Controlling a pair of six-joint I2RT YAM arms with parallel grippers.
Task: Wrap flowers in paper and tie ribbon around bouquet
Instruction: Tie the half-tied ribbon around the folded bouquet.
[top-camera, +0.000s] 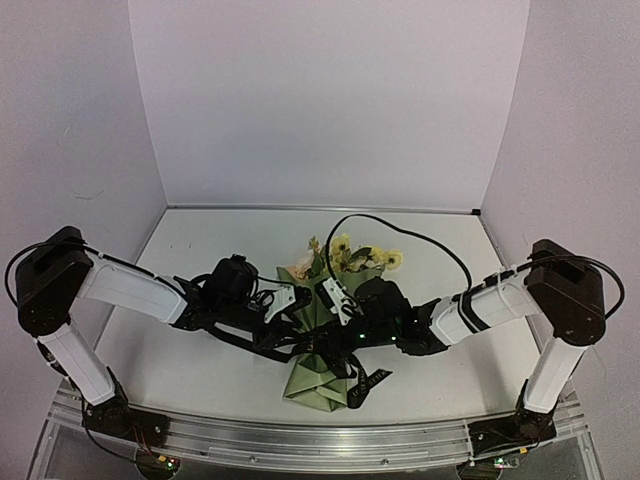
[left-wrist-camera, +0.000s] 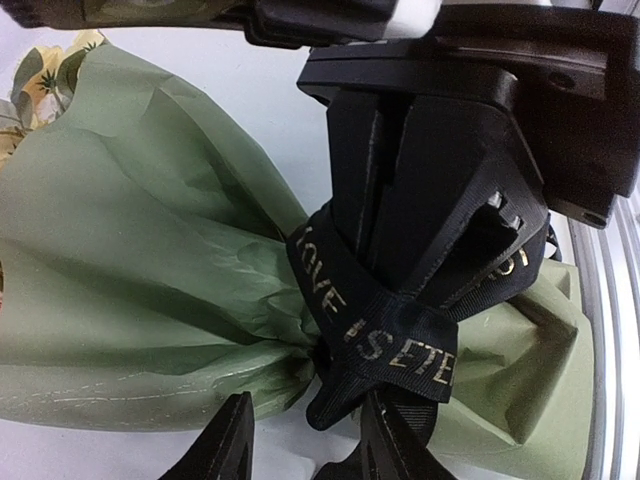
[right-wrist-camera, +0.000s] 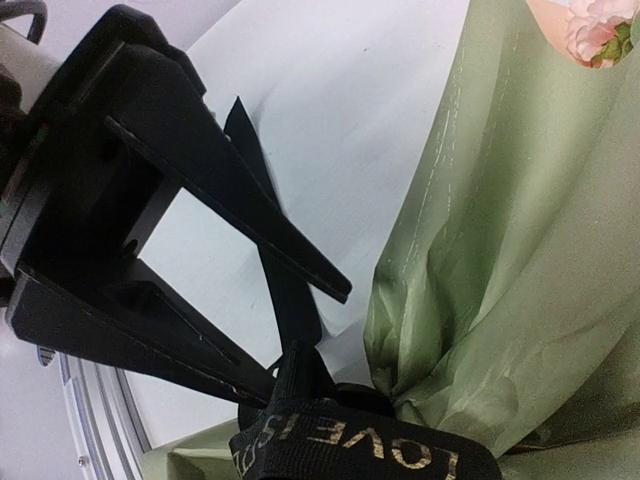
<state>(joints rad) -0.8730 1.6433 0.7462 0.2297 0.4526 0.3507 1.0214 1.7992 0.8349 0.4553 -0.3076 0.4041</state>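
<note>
- The left gripper comes in from 9 o'clock in the overhead view. Its jaws stand partly apart, astride a hanging strand of the ribbon. Bare tabletop shows between its fingers, so it grips nothing.
- The bouquet lies between the two arms, with the flowers pointing to 12 o'clock and the narrow foot of the paper to 6 o'clock. The ribbon cinches the olive-green sleeve at its waist, and a loose tail lies at about 4 o'clock from there.
- The right gripper reaches in from 3 o'clock and is fully closed. The ribbon is looped around its fingers right at the waist; whether a strand is pinched between them is hidden.
- The step in hand looks like drawing the tie snug. The left gripper should probably close on its strand near the waist. Both should then pull level toward 9 and 3 o'clock with equal tension, so the band does not creep toward the blooms or the foot.
- The loop must slip off the right fingers cleanly, because a snag could drag the bouquet or tear the creased paper.
</note>
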